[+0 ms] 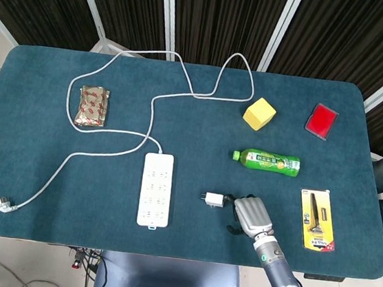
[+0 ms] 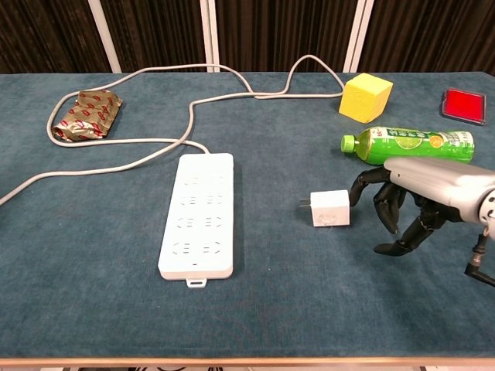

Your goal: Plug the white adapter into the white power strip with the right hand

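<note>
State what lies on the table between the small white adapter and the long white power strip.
Only bare blue tabletop separates small white adapter from long white power strip, clearest in chest view.

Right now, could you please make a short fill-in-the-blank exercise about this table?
1. The small white adapter lies with its prongs pointing toward the long white ____.
2. The green plastic bottle lies on its ____.
3. The foam cube is ____ in colour.

Missing words: power strip; side; yellow
</note>
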`<state>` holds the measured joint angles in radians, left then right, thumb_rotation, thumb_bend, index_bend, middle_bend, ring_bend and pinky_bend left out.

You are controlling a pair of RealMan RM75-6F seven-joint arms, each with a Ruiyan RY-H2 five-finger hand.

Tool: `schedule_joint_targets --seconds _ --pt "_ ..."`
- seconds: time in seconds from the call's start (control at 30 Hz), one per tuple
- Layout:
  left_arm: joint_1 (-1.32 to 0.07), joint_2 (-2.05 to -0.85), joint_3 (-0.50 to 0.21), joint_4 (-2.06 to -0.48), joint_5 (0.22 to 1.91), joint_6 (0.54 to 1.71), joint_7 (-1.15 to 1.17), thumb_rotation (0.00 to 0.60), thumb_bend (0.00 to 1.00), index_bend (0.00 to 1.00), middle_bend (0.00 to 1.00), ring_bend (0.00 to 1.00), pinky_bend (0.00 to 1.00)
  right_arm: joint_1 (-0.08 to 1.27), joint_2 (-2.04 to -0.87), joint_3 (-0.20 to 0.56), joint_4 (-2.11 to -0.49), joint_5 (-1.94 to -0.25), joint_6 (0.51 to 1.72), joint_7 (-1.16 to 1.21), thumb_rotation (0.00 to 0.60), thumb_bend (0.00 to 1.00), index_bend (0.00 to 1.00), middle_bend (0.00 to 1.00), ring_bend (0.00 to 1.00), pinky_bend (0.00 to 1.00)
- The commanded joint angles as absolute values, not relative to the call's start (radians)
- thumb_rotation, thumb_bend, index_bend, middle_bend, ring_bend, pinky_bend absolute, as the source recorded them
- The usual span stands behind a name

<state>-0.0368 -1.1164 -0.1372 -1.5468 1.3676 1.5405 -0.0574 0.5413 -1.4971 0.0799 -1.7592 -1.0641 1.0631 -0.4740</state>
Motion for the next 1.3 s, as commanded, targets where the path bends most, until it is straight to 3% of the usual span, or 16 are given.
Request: schedule_joint_targets --seconds 0.03,0.87,0.93,0.97,1.03,1.13,1.3 --pt "-0.037 -1.117 -0.137 -1.547 1.367 1.54 -0.057 0.6 0.07 0.11 0.0 0.0 0.0 0.545 -1.496 0.083 -1.767 -1.064 1.067 -0.48 0.6 0.28 0.33 0.67 0.51 0.35" --pt "-0.037 -1.115 -0.137 -1.547 1.367 1.539 -0.062 0.6 0.07 0.11 0.0 0.0 0.0 0.596 -1.485 0.133 -1.88 -1.047 1.106 -0.54 0.6 0.28 0.32 0.67 0.51 0.35" --pt "-0.037 -1.114 -0.137 -1.547 1.368 1.539 -0.062 0.6 0.07 0.11 0.0 0.0 0.0 0.597 -1.477 0.142 -1.899 -1.05 1.122 -0.548 0.6 0.28 0.29 0.6 0.5 0.35" --pt "-0.037 -1.114 -0.137 -1.547 1.368 1.54 -0.062 0.6 0.07 0.11 0.0 0.0 0.0 0.596 -1.473 0.149 -1.908 -1.052 1.136 -0.553 0.6 0.28 0.25 0.52 0.47 0.32" --pt "-0.037 -1.114 -0.137 -1.547 1.368 1.54 -0.063 0.6 0.07 0.11 0.0 0.0 0.0 0.597 -1.47 0.16 -1.919 -1.056 1.158 -0.564 0.6 0.28 0.19 0.32 0.33 0.2" --pt "-0.037 -1.115 -0.137 -1.547 1.368 1.54 -0.061 0.6 0.07 0.11 0.0 0.0 0.0 0.606 -1.47 0.18 -1.927 -1.033 1.172 -0.582 0.6 0.28 0.15 0.17 0.13 0.09" --pt "-0.036 -1.116 -0.137 -1.547 1.368 1.541 -0.06 0.6 0.07 0.11 0.0 0.0 0.0 0.633 -1.483 0.215 -1.922 -0.952 1.158 -0.586 0.6 0.28 0.15 0.12 0.08 0.08"
